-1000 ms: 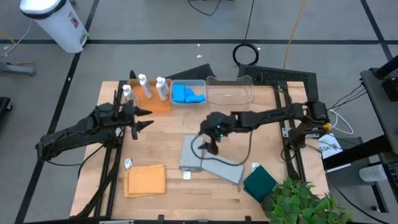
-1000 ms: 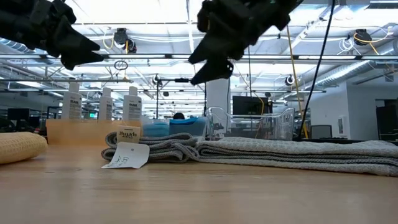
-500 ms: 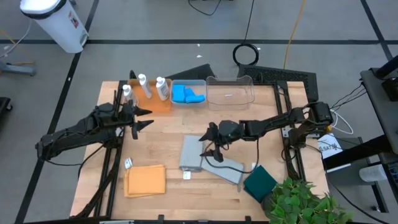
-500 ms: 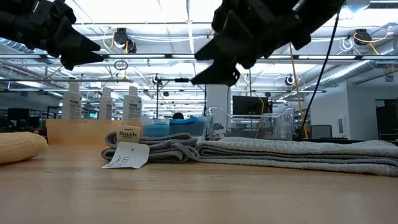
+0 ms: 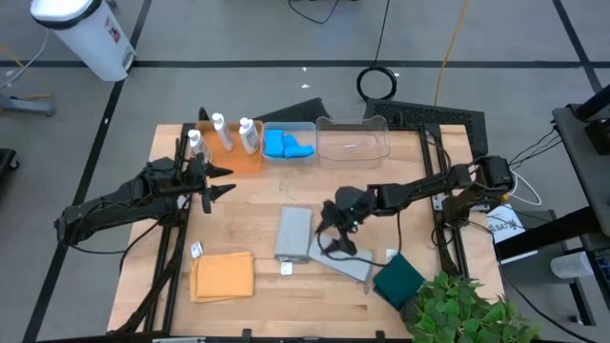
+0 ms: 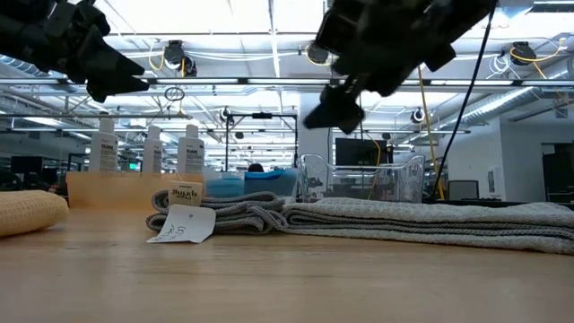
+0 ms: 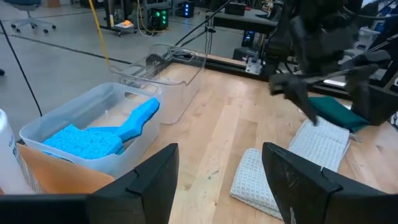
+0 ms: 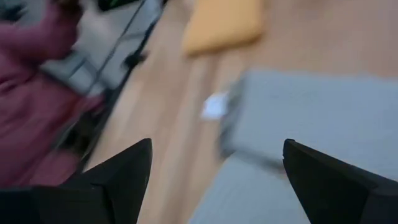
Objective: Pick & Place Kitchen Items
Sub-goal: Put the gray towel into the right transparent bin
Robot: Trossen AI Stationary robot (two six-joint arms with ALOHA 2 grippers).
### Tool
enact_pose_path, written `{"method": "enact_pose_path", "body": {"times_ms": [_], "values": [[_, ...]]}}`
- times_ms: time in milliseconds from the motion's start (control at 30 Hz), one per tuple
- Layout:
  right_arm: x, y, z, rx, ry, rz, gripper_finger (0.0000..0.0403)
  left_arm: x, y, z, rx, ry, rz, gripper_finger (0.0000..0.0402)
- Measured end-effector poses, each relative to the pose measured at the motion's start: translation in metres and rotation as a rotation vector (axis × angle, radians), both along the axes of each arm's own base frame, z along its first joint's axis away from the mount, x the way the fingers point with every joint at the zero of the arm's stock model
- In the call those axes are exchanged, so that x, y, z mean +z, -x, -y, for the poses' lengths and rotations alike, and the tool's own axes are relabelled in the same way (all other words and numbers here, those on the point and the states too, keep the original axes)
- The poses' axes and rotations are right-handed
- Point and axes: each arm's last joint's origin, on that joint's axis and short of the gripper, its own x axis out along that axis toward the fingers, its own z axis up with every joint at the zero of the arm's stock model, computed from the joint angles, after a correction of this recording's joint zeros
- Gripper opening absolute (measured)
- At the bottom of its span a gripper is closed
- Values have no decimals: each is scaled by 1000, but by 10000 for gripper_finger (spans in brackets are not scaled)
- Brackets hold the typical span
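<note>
Right gripper (image 5: 335, 227) spread wide, moving well above grey cloths (image 5: 307, 238) directly beneath it; reach-to-grasp step. Next: descend, pinch one cloth edge. Left gripper (image 5: 217, 181) waits open, well off beside the bottles (image 5: 221, 132)

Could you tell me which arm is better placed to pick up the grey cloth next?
The right: its tool moves open directly over the grey cloth. The left tool, also open, waits near the bottles, well away.
</note>
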Motion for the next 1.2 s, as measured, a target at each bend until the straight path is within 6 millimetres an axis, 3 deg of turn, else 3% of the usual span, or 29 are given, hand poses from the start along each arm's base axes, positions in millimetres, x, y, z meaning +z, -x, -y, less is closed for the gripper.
{"method": "enact_pose_path", "body": {"times_ms": [133, 267, 400, 567, 800, 967, 1200], "values": [[3, 18, -11, 112, -66, -148, 325, 0, 0, 0, 0, 1, 1, 237], [6, 35, -23, 84, -27, -261, 325, 0, 0, 0, 2, 9, 3, 237], [8, 37, -34, -2, 72, -240, 325, 0, 0, 0, 4, 16, 8, 237], [1, 30, -30, -137, 196, -215, 324, 0, 0, 0, 6, 26, 8, 237], [-24, 22, -43, 132, 352, -161, 317, 0, 0, 0, 5, 18, 5, 237], [-46, 17, -54, 286, 487, -115, 275, 0, 0, 0, 21, 14, 3, 237], [-68, 14, -48, 221, 630, -204, 177, 0, 0, 0, 23, 23, 5, 237]]}}
